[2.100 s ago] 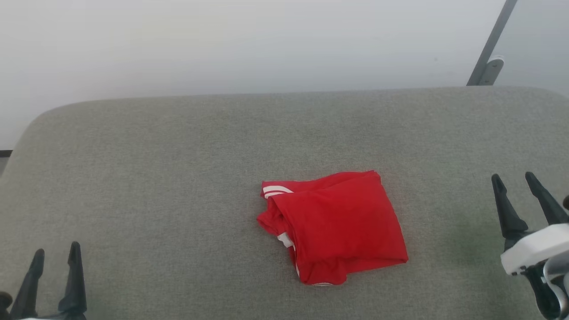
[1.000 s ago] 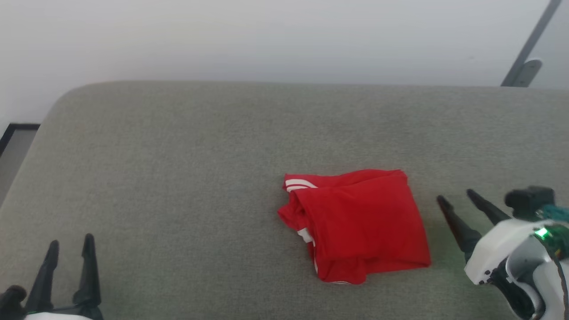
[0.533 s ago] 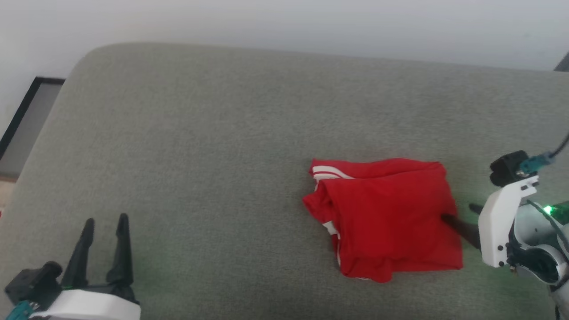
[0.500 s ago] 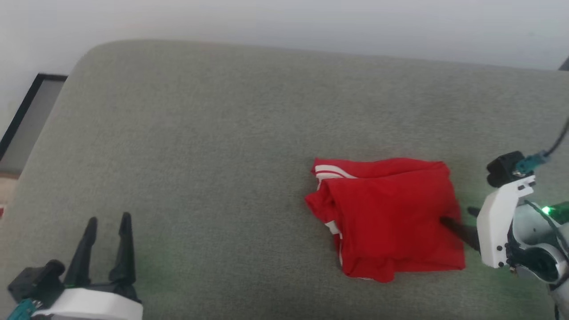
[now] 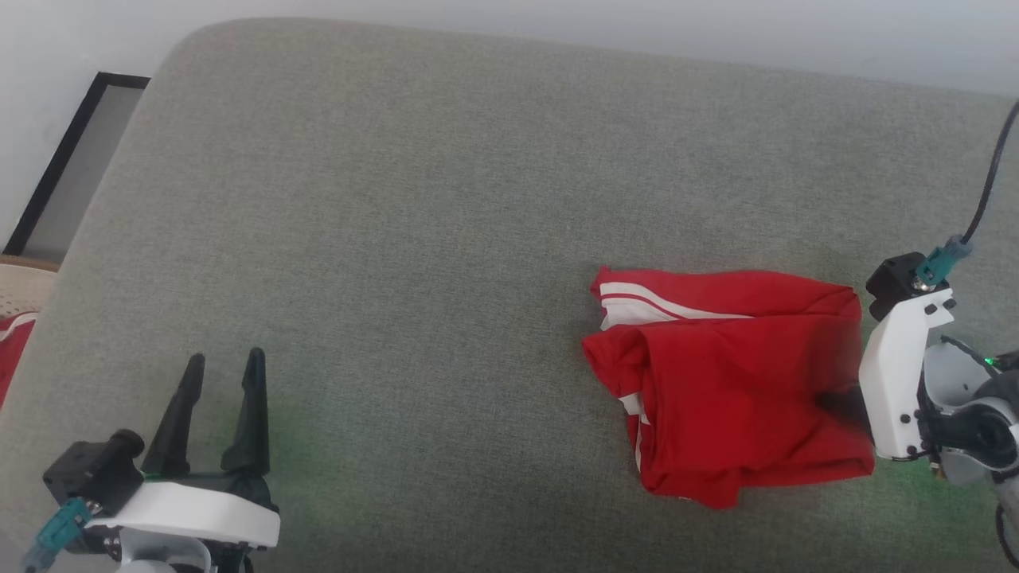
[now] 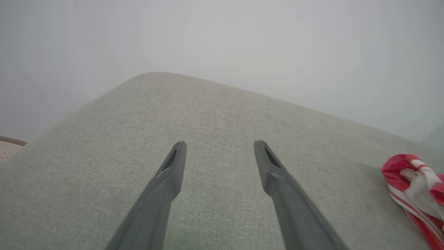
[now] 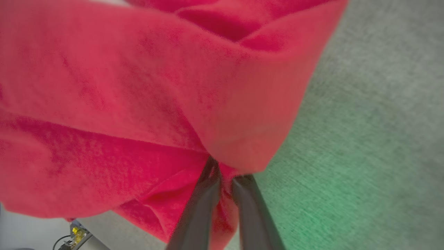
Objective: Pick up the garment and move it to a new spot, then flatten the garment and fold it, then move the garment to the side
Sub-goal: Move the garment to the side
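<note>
A broad cushion [image 5: 446, 199] of grey-green woven cloth with rounded corners lies before the robot, and a plain pale wall [image 5: 557, 12] runs behind its far edge. Off its left side a dark-framed panel [image 5: 76, 151] stands against the wall. Below that a cream perforated object [image 5: 20, 290] shows at the edge; what it is I cannot tell. At the lower left the left gripper [image 5: 225, 360] hangs over bare cushion with its two dark fingers spread apart and nothing between them, and its own wrist view shows the same wide gap. Well to the right of it lies the garment [image 5: 732, 374], a red bundle folded over itself with white stripes at its left and upper edges, resting on the right part of the cushion. The right gripper [image 7: 224, 180] comes in at the garment's right edge, its white housing right against the cloth in the head view. In the right wrist view its fingers [image 7: 201, 215] are drawn nearly together and pinch a fold of the red cloth, the tips hidden under that fold. A green glow [image 7: 329, 211] lies on the cushion beside them, and a dark cable [image 5: 987, 183] rises from the wrist
</note>
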Tool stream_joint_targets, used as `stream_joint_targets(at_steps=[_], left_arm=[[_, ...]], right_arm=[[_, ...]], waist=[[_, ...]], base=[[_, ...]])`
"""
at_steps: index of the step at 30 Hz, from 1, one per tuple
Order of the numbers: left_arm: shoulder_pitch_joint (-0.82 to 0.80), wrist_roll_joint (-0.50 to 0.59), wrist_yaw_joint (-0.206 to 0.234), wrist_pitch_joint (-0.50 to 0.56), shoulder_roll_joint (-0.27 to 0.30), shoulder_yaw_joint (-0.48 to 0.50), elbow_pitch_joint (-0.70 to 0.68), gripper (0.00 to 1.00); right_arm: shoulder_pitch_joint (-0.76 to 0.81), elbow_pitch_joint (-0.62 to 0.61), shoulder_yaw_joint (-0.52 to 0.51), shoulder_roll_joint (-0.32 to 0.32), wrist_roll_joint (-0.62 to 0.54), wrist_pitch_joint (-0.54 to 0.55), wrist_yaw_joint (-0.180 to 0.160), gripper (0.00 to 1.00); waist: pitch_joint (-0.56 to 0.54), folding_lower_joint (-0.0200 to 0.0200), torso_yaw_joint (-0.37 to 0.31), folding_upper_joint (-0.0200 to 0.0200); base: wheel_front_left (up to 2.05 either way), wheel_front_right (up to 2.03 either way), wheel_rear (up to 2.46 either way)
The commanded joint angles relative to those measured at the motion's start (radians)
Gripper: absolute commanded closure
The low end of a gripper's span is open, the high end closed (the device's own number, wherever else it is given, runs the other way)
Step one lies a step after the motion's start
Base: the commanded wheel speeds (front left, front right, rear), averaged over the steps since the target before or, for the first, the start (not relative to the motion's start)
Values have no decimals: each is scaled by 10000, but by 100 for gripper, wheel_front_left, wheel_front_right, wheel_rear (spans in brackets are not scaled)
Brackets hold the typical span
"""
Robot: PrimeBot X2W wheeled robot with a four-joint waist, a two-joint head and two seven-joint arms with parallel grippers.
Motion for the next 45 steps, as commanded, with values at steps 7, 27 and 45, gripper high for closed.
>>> stream_joint_targets(at_steps=[7,27,45], left_arm=[[-421,151,-26,-44,136,-47,-232,0],[-2067,372,-26,-44,461,-981,-667,0],[-3523,586,-26,-44,790,-1695,-819,0]], right_arm=[[-233,-258,-580,39,-251,86,-11,100],[-2149,832,-2483,-1327,-883,-884,-9,100],[-4284,3663,-2795,-3080,-2797,-3802,-9,100]], waist=[[114,0,-301,-1],[1379,0,-2102,-1],[2846,0,-3109,-1]], base=[[0,0,0],[0,0,0],[0,0,0]])
